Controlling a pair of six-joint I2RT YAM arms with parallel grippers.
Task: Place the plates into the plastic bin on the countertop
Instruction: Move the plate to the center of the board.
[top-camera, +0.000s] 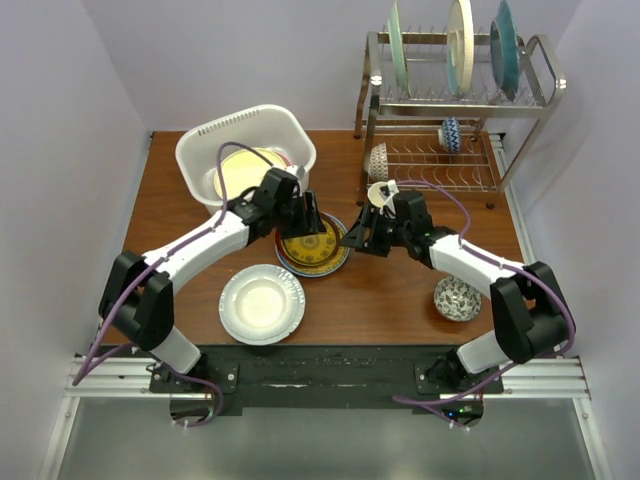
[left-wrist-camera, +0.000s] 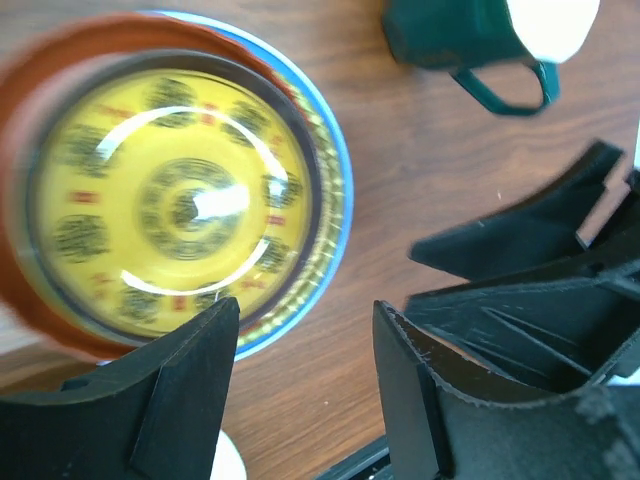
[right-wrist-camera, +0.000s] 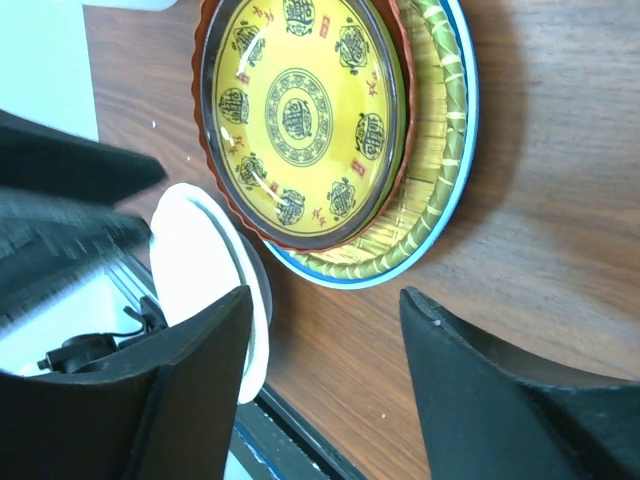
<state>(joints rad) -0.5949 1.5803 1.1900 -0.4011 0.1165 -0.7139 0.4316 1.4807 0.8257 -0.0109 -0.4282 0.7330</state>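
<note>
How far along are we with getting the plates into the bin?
Done: at least one cream plate lies in the bin. In hand: nothing gripped; the left tool and right tool are both open, either side of the yellow patterned plate, which is stacked on a lime plate. Left: that stack, the white plate at the near left, and three plates upright in the rack.

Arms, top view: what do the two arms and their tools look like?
The left arm and right arm have white links and bulky black joints, each trailing a purple cable. The left tool and right tool are matte black, with wedge-shaped fingers.
</note>
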